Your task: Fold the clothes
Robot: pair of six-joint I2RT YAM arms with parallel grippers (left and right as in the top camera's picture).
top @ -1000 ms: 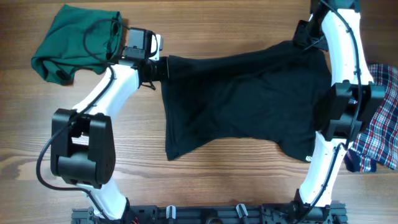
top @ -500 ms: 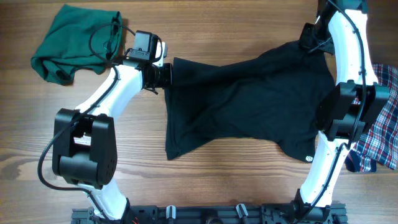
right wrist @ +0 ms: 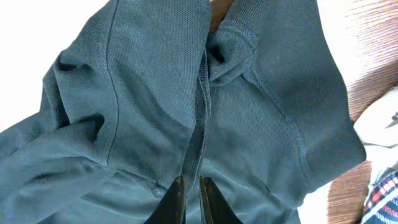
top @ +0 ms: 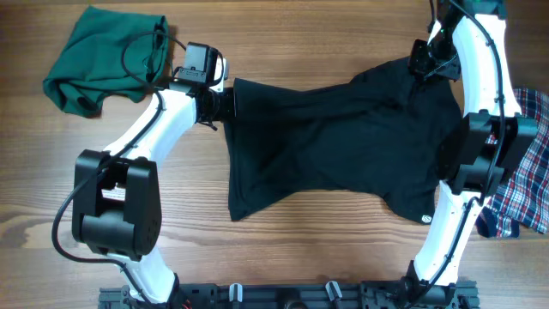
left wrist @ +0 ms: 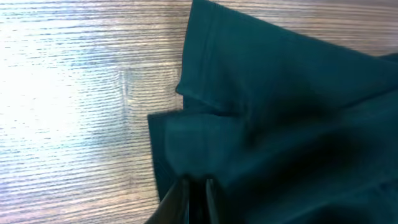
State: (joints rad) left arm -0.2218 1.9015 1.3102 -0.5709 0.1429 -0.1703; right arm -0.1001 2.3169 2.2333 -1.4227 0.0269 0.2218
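On the wooden bench [top: 343, 257], left claw [left wrist: 194, 193] and right claw [right wrist: 189, 199] have just let go of the black top [top: 343, 146]; it should lie flat.

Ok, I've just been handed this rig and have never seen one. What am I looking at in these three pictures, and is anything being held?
The wide picture looks straight down on a wooden table. The two white-and-black jointed things are robot arms, the left arm and the right arm. Each ends in a two-finger tool. The other two pictures come from small cameras on the wrists, looking along those fingers.

A black top lies spread in the middle of the table. A dark green garment is bunched at the far left, and a plaid garment sits at the right edge, partly under the right arm.

The left tool has its fingers nearly together on the top's left edge. The right tool has just let go of a fold near its far right corner. Neither arm now holds the black top.
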